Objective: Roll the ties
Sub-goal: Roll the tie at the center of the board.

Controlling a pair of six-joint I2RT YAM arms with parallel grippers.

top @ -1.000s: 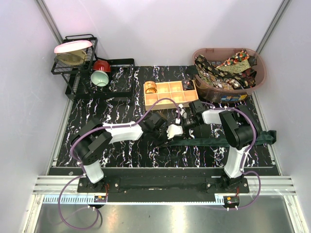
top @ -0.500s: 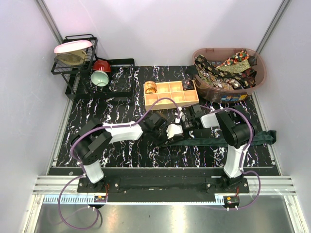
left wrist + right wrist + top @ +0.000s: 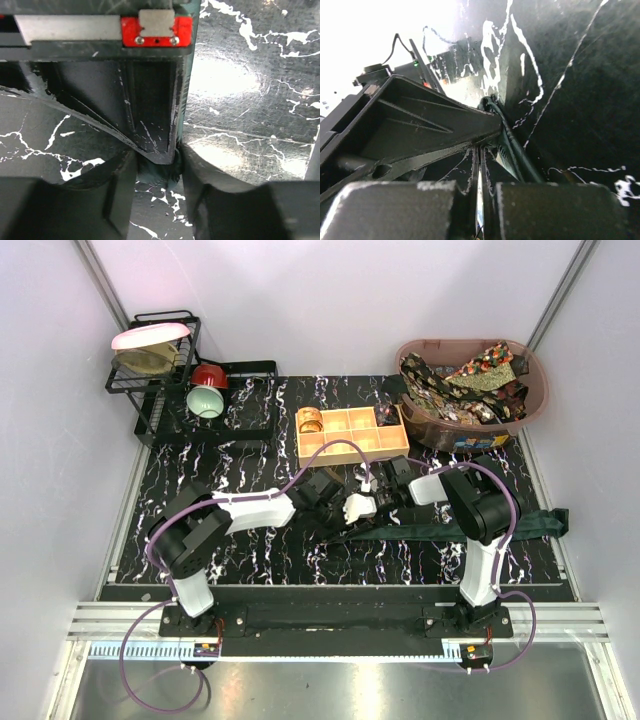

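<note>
Mid-frame, the left gripper pinches the end of the green tie — anchoring the roll, seemingly. The right gripper clamps it alongside.

Plain white walls enclose a black bench veined with white, glossy under bright overhead light. Aluminium rails edge its near side, beside brushed metal sheeting.

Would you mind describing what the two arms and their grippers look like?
The left arm and right arm both alternate white links with chunky black joints, and purple cable loops along each. The left gripper and right gripper have matte black, scuffed, wedge-shaped fingers; a red block carrying a small screwed metal plate sits on the right one.
</note>
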